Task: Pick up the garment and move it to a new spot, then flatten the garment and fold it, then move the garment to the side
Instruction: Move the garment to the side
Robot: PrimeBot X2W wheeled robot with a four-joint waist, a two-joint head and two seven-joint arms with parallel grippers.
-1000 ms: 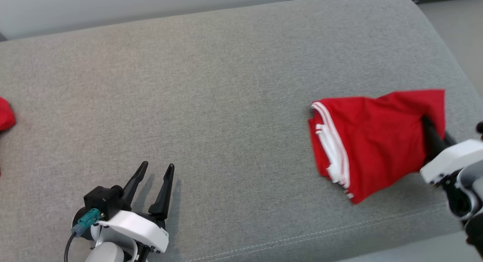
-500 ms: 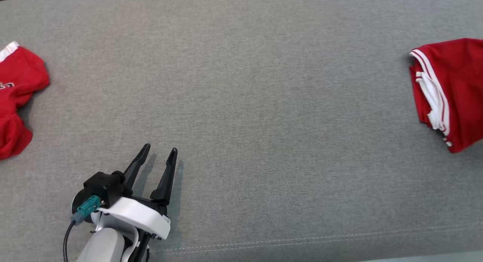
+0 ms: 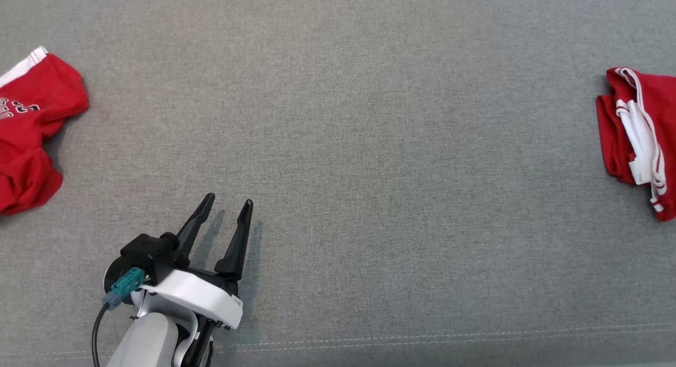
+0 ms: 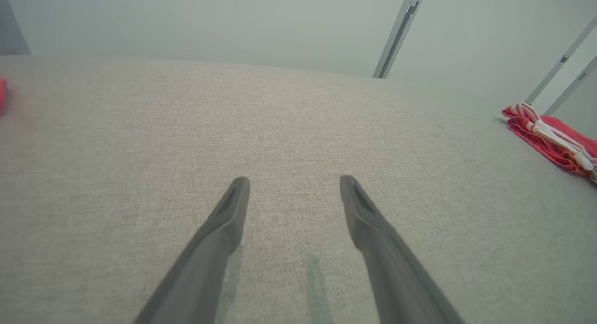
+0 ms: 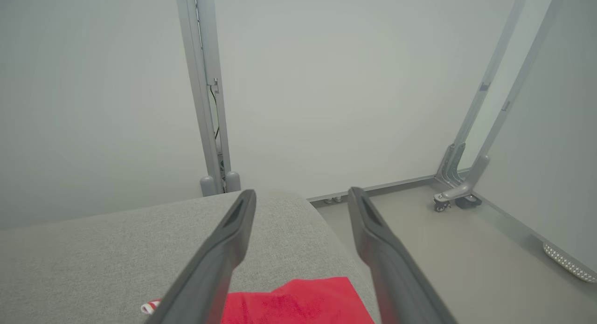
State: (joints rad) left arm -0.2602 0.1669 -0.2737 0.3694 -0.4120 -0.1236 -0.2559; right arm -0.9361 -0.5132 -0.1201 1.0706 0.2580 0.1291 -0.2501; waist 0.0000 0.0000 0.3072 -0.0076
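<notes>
Grey cushion point(image 3: 338, 119), folded garment point(image 3: 641, 140); right wrist view adds floor point(image 5: 443, 258).

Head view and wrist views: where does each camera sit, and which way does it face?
Head view: on the head, looking down on the grey cushion; open left gripper at lower left.
Left wrist view: low over the cushion, facing the far wall; its open fingers.
Right wrist view: above the cushion's end, facing wall and floor; right gripper open.
Shared: all show the folded red garment.

- Illumination: bright, even, diffuse.
- Shadows: soft and faint, falling just right of the left claw point(image 3: 230, 199) on the grey fabric point(image 3: 369, 145).
- Wrist views: hazy, with edges bowed.
</notes>
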